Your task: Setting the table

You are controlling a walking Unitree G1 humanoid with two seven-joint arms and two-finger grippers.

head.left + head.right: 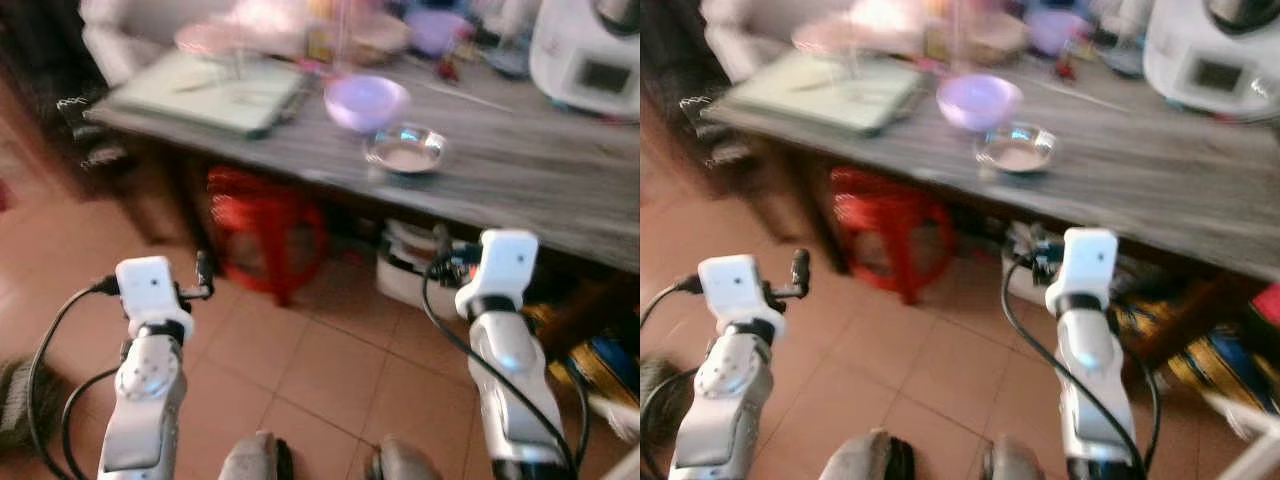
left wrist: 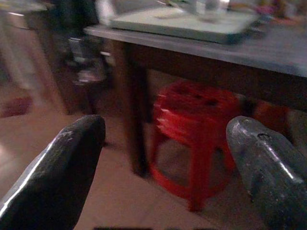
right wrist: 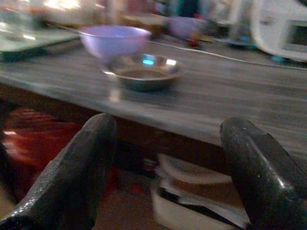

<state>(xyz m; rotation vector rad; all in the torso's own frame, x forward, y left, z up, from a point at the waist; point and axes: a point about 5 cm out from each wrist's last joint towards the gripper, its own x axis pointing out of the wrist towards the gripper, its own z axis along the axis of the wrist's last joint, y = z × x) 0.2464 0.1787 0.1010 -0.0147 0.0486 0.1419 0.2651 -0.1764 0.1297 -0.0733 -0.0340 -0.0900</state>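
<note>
Step in hand: the approach, by my reading; the robot stands short of the table with nothing picked up, and the head views are blurred.
Left gripper: fingers spread wide and empty, held low in the lower left of the head view, aimed at the red stool under the table's left end.
Right gripper: likewise spread and holding nothing, low in the lower right of centre, pointing at the table edge just below the dishes.
Steel dish: shallow and shiny, near the front edge of the table, upper centre of the frame.
Purple bowl: just behind the steel dish and a little to its left; whether they touch is too blurred to tell.
Tray: pale green, flat on the table's left end, upper left of the frame.
White appliance: upper right corner, at the back of the table.
Next move calls for: closing in on the table and bringing the right gripper over the tabletop, since the steel dish sits straight ahead of it and lower than its fingers.
</note>
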